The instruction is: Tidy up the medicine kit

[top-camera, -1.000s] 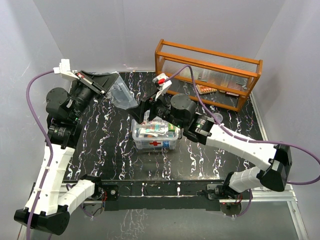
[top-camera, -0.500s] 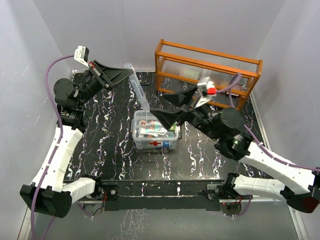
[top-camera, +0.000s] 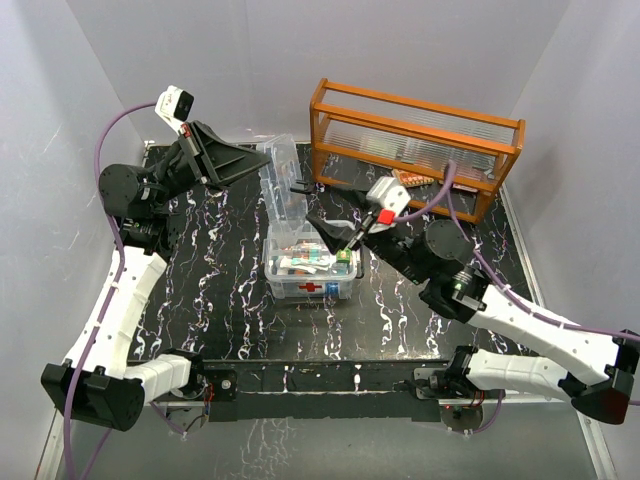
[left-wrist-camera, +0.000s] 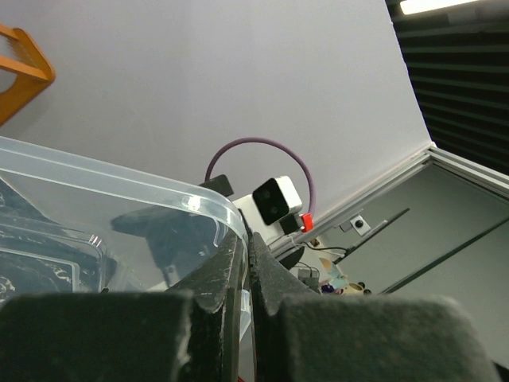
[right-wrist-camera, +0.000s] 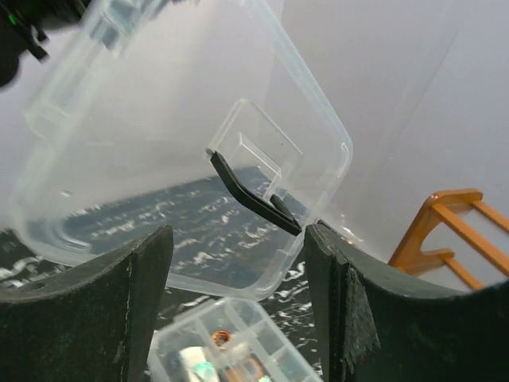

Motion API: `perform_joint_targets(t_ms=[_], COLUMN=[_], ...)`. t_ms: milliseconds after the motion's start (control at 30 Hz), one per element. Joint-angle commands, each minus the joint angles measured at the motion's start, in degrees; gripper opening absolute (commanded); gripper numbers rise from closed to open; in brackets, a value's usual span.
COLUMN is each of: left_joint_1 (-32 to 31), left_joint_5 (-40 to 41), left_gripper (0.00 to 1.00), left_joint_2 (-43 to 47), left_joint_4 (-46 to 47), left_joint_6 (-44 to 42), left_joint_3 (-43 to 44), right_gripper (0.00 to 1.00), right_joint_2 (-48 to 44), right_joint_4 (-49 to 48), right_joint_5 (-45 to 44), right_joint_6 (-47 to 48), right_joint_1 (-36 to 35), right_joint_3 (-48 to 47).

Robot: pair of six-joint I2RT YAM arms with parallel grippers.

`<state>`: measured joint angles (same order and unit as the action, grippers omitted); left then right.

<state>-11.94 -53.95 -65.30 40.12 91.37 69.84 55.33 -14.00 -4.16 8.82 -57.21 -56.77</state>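
medicine kit [top-camera: 310, 272] sits mid-table [top-camera: 230, 300], open, contents showing. its clear lid [top-camera: 283, 188] stands on edge over the kit's rear left, left gripper [top-camera: 262, 165] clenched on the rim. right gripper [top-camera: 338, 238] hovers high above the kit's rear right (jaws apart, nothing between them), facing the lid's dark handle [right-wrist-camera: 250, 195].

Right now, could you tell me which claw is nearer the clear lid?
Left. The left claw is shut on the lid, holding it by its rim; the right claw stands open, short of the dark handle.
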Motion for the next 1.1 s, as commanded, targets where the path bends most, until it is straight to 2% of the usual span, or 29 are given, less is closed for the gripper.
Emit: perform_joint_targets(t_ms=[0,233,600,667,767,900,967,1067], left_joint_1=[0.0,0.03,0.02,0.02,0.02,0.06,-0.01,0.0], left_joint_5=[-2.23,-3.3,-3.7,-3.7,-3.83,-3.83,-3.96,-3.39], left_gripper=[0.0,0.0,0.0,0.0,0.0,0.0,0.04,0.18], left_joint_2=[3.88,5.53,6.58,6.55,6.67,7.13,7.36,7.67], left_joint_4=[2.26,-0.05,-2.5,-2.69,-2.92,-5.12,-7.61,-12.71], left_joint_6=[3.68,4.52,3.72,3.73,3.72,2.42,0.82,-3.22], left_joint_3=[-0.04,-0.64,-2.07,-1.83,-1.73,-1.6,-1.21,-0.14], right_gripper=[0.63,0.48,0.36,0.29,0.14,0.02,0.0,0.0], right_joint_2=[2.55,6.81,6.89,7.33,8.02,7.43,6.95,5.97], right_joint_4=[-4.55,-4.99,-7.58,-5.23,-0.95,1.75,2.55,3.84], right_joint_5=[2.87,4.96,5.12,7.19,9.15,10.61,10.71,10.33], right_joint_6=[14.35,22.0,24.91,25.39,26.75,27.69,27.9,28.09], right_joint_1=[0.07,0.03,0.08,0.07,0.1,0.08,0.08,0.08], right_joint_3=[-2.07,-4.2,-3.3,-4.51,-5.99,-6.0,-5.83,-5.76])
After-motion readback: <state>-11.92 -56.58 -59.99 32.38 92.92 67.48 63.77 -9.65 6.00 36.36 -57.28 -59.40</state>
